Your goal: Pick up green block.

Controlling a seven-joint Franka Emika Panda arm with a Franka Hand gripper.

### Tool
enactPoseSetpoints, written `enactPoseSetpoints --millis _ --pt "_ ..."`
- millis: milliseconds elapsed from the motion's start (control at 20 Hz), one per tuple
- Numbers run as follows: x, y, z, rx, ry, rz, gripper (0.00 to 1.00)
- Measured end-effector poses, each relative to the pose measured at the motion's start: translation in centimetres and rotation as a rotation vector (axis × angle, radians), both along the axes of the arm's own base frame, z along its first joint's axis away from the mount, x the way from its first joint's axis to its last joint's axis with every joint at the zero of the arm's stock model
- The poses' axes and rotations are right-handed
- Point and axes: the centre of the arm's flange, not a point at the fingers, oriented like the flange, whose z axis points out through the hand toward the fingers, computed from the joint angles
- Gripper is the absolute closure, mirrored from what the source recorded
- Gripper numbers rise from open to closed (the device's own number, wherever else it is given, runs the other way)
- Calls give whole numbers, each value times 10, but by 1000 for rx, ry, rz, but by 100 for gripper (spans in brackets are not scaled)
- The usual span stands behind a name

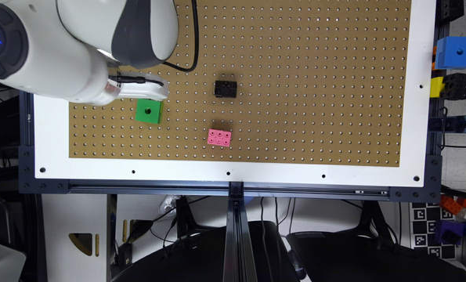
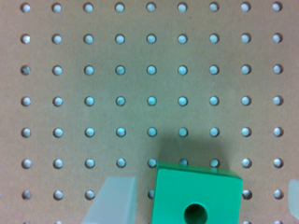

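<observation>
The green block [image 1: 149,111] is a bright green cube with one round dark hole in its top face, resting on the brown pegboard [image 1: 295,58] toward the exterior view's left. The white gripper [image 1: 144,89] hangs over the board right beside the block, on its far side in that view. In the wrist view the green block [image 2: 196,198] lies between two pale translucent fingers [image 2: 114,200], with a gap on each side. The gripper [image 2: 203,200] is open and holds nothing.
A small black block [image 1: 225,89] and a pink studded brick [image 1: 219,137] lie near the board's middle. A white border [image 1: 232,172] frames the pegboard. Blue, yellow and black blocks [image 1: 454,53] sit off the board at the exterior view's right.
</observation>
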Motion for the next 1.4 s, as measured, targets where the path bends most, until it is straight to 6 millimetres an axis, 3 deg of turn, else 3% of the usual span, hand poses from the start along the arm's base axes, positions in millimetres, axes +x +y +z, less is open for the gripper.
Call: enactPoseSetpoints --millis 250,550,900,1200,1400 --pt "6 5 4 0 -12 6 0" --pt "9 7 -25 3 -16 9 0" --pt "10 6 -30 4 -16 9 0" --pt "10 7 -55 6 -18 8 0" --pt "12 6 -54 4 -23 9 0"
